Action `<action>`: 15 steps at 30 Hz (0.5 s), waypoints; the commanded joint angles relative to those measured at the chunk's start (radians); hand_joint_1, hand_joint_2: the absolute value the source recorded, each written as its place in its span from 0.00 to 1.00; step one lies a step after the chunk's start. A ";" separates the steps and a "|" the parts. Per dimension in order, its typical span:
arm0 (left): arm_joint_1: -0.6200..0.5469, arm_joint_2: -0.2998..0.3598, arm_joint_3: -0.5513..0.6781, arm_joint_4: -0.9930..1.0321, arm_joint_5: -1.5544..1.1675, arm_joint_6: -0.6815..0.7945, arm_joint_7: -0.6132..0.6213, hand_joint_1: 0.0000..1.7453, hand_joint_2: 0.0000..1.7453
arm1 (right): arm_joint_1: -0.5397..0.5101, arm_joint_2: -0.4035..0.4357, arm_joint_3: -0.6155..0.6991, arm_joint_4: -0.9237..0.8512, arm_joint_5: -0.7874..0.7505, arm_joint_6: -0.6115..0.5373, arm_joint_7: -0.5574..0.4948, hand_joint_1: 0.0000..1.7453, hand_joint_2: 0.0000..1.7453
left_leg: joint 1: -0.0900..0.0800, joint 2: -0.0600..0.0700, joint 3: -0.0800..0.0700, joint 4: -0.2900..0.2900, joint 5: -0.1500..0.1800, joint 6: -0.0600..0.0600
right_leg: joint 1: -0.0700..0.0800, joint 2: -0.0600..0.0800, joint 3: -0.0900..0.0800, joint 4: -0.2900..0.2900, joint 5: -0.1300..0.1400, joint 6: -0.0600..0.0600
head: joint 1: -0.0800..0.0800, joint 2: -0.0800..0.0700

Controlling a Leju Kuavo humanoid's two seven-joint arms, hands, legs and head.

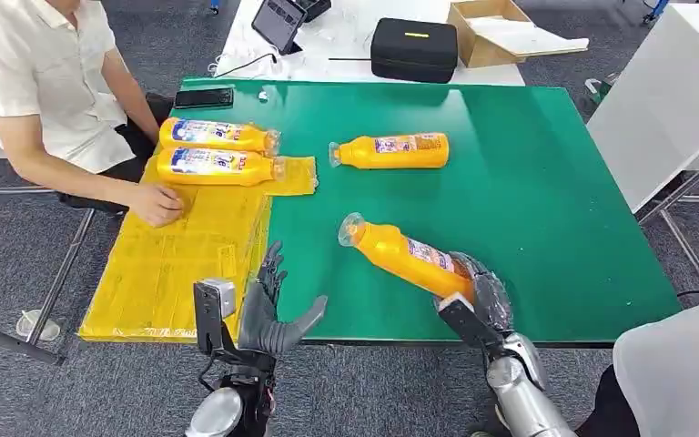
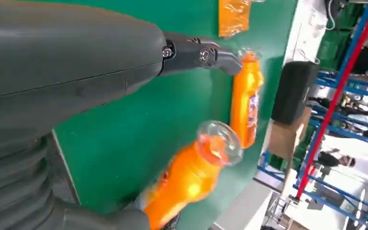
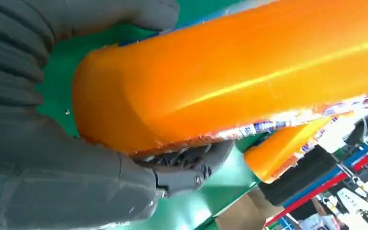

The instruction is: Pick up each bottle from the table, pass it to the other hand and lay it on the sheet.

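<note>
Right robot hand (image 1: 478, 293) grips a bottle (image 1: 405, 255) by its base. Left robot hand (image 1: 268, 309) spread, holding nothing, beside the sheet (image 1: 177, 259).

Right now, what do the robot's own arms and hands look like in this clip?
Both arms end in silver metal forearm joints. The left hand has a dark grey palm, thick grey thumb and darker slim fingers, with a small silver box and a black cable at its wrist. The right hand is the same grey; close up, its wrist wears a ribbed grey cover and its fingers show small screws.
</note>
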 commanded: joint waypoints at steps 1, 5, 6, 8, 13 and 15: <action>-0.010 0.038 0.003 0.029 0.055 -0.052 0.001 0.00 1.00 | 0.040 0.075 0.028 -0.135 -0.052 0.042 -0.027 1.00 1.00 | 0.000 0.003 0.001 0.000 -0.001 0.000 | 0.001 0.002 0.000 0.000 0.000 -0.002 | 0.000 0.000; -0.018 0.038 0.007 0.030 0.072 -0.075 0.006 0.00 1.00 | 0.053 0.098 0.067 -0.176 -0.076 0.064 -0.032 1.00 1.00 | 0.000 0.004 0.001 -0.001 -0.002 0.000 | 0.001 0.002 0.000 0.000 -0.001 -0.003 | 0.000 0.000; -0.017 0.038 0.007 0.030 0.072 -0.075 0.006 0.00 1.00 | 0.053 0.096 0.066 -0.175 -0.076 0.064 -0.032 1.00 1.00 | 0.000 0.002 0.000 -0.001 -0.001 0.000 | 0.001 0.001 -0.002 0.000 -0.001 -0.002 | 0.000 0.000; -0.017 0.038 0.007 0.031 0.072 -0.075 0.006 0.00 1.00 | 0.053 0.092 0.065 -0.175 -0.076 0.064 -0.032 1.00 1.00 | 0.000 0.004 0.003 -0.001 -0.002 0.000 | 0.001 0.002 0.001 0.000 -0.002 -0.003 | 0.000 0.000; -0.029 0.034 0.013 0.038 0.088 -0.090 0.010 0.00 1.00 | 0.054 0.107 0.090 -0.184 -0.096 0.091 -0.054 1.00 1.00 | 0.000 0.002 0.001 -0.001 -0.002 0.001 | 0.000 0.000 0.000 0.000 -0.002 -0.002 | 0.000 0.000; -0.061 0.021 0.017 0.068 0.101 -0.101 0.010 0.00 1.00 | 0.056 0.137 0.129 -0.197 -0.112 0.111 -0.061 1.00 1.00 | 0.000 0.003 -0.002 0.000 -0.001 0.000 | 0.000 0.002 -0.003 0.000 -0.001 -0.002 | 0.000 0.000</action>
